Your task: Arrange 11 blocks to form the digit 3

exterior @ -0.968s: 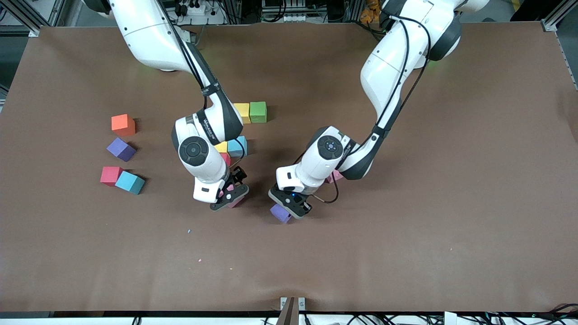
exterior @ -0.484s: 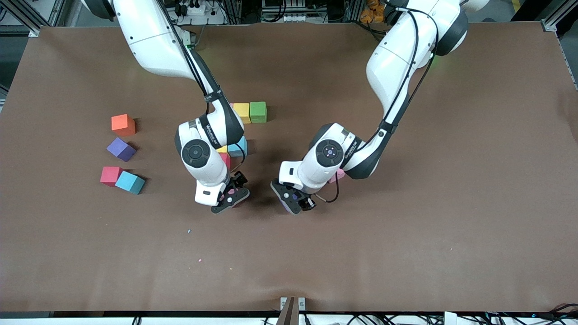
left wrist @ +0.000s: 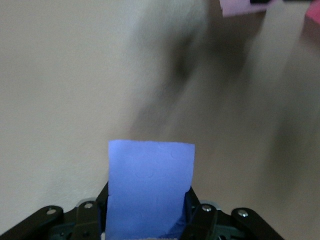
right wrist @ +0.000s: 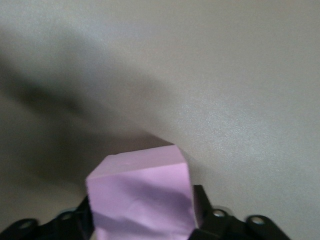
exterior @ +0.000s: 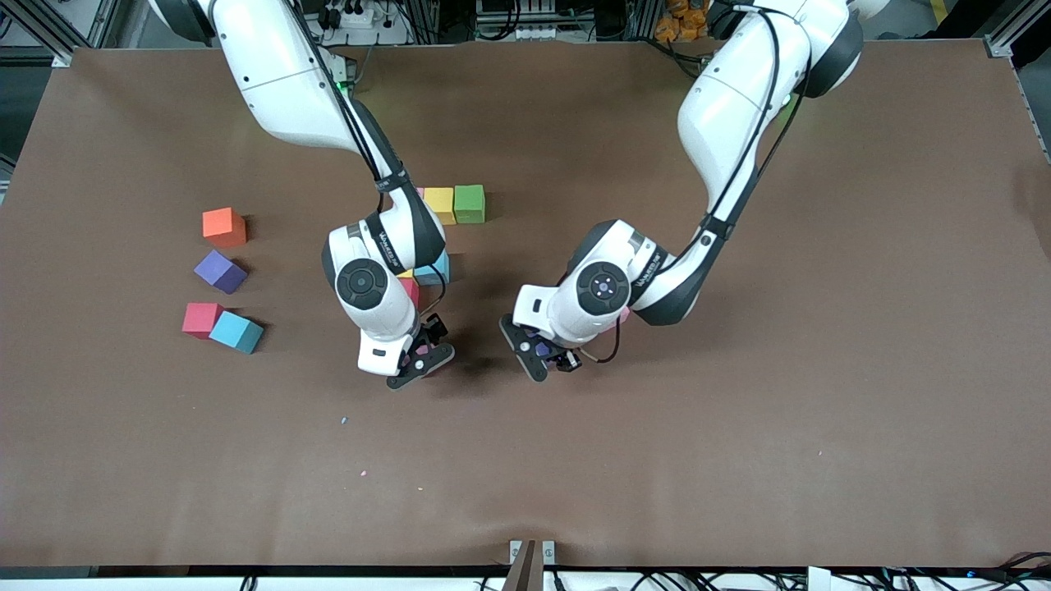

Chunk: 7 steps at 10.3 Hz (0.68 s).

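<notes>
Right now both grippers are low over the middle of the brown table (exterior: 739, 410), each with a cube in it; the left gripper (exterior: 548, 355) has its jaws clamped on a purple block (left wrist: 150, 187), which fills the space between the fingers in the left wrist view and shows only as a sliver of purple in the front view; the right gripper (exterior: 420, 359) has a pink block (right wrist: 142, 197) between its fingers, but whether the jaws are pressing on it I cannot tell. Just beside the left arm's wrist a second pink cube (exterior: 624, 314) peeps out on the table; farther from the front camera than the right gripper, a yellow cube (exterior: 440, 204) and a green cube (exterior: 469, 203) sit touching in a row, and a light blue cube (exterior: 435, 270) and a red cube (exterior: 410, 290) show partly under the right arm; the digit 3 is only partly laid. Toward the right arm's end of the table lie four loose blocks: an orange cube (exterior: 224, 226), a second purple cube (exterior: 220, 271), and a red-pink cube (exterior: 201, 319) touching a teal cube (exterior: 236, 332).
</notes>
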### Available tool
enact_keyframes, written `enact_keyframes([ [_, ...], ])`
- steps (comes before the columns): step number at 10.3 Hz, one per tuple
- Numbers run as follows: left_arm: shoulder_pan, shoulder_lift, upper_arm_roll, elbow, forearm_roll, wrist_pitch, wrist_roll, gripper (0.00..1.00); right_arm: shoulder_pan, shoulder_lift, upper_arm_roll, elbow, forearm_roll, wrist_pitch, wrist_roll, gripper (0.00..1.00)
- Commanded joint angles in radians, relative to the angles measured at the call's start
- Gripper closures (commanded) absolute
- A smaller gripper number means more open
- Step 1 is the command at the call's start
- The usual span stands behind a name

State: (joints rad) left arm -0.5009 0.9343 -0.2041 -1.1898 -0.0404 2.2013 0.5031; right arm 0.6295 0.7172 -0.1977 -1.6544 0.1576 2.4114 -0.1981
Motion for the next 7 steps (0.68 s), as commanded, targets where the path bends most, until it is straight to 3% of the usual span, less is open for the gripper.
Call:
enact_keyframes([
  [1,0.024,-0.014,-0.009,-0.019,-0.015,-0.02,0.136,1.0,-0.033,-0.01,0.006,0.028,-0.001,-0.023,0.038,0.97],
  [5,0.021,-0.011,-0.011,-0.021,-0.015,-0.04,0.143,1.0,-0.042,-0.07,0.004,0.015,-0.001,-0.082,0.375,1.0],
  [7,0.012,-0.009,-0.011,-0.021,-0.015,-0.04,0.162,1.0,-0.048,-0.123,0.004,-0.052,-0.003,-0.098,0.543,1.0],
])
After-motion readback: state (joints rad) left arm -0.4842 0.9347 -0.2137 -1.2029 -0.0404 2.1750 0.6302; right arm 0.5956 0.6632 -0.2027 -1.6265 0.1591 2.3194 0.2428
